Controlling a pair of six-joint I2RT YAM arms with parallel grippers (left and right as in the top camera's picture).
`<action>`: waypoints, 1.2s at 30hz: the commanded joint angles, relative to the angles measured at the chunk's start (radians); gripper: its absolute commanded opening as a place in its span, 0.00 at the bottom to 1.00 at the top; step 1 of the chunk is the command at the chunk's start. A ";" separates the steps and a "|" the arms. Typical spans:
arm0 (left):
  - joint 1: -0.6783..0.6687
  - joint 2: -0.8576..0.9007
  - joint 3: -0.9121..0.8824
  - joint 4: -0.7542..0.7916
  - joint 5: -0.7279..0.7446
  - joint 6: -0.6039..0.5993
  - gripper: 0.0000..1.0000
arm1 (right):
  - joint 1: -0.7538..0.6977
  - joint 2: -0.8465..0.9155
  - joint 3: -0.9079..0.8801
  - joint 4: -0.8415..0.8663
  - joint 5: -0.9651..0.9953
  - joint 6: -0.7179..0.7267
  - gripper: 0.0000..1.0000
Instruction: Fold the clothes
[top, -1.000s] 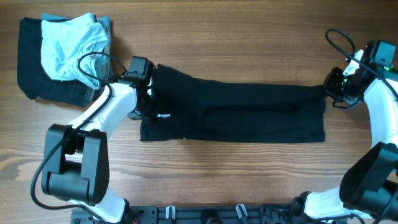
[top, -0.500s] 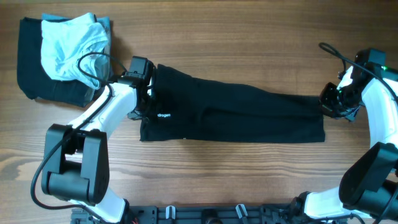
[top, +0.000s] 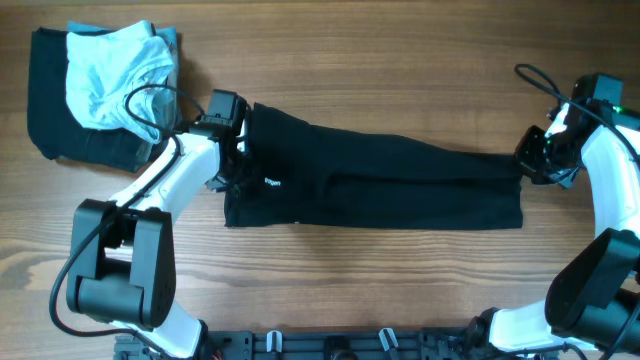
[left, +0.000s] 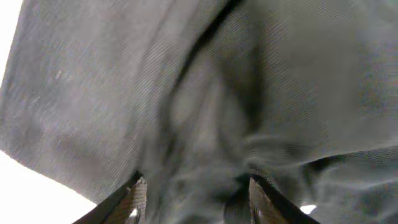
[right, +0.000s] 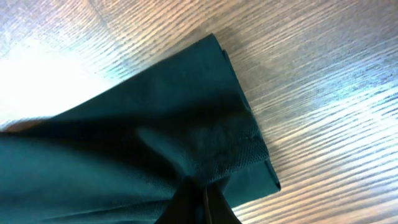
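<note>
Left gripper (left: 194, 196) sits low on the collar end of the shirt (top: 400, 185), its fingers (left: 135, 198) standing apart with dark cloth bunched loosely in the gap, so it looks open rather than pinching anything. Off to its outer side, well apart, lies a pale garment (top: 110, 75) heaped on other dark cloth, which is no part of this job. Just beside the fingers on the inner side shows the white label (top: 270, 183). From there the shirt runs away from this gripper as a long narrow band, already doubled lengthwise, flat on the table (top: 400, 60) and reaching right across to the other arm. Right gripper (right: 198, 198) is closed on the far end, nipping the stacked layers close to the ribbed corner, with the cloth rising slightly toward it. This is soft, light, limp knit: it will sag, drape and stretch rather than hold a line, and the layers may slide over each other if only the top one is caught. The best holds look like the two short ends, at the corners, pinching through every layer, so that the band can be carried over on itself without unfolding.
</note>
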 joint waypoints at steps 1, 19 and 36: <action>0.004 -0.010 -0.008 0.013 0.084 -0.002 0.49 | 0.003 0.000 -0.005 0.010 -0.008 0.017 0.04; -0.006 -0.018 0.112 -0.121 0.090 0.003 0.38 | 0.003 0.000 -0.005 0.006 -0.023 0.003 0.04; -0.016 0.066 0.118 -0.131 0.109 0.002 0.04 | 0.003 0.000 -0.005 0.025 -0.022 -0.011 0.04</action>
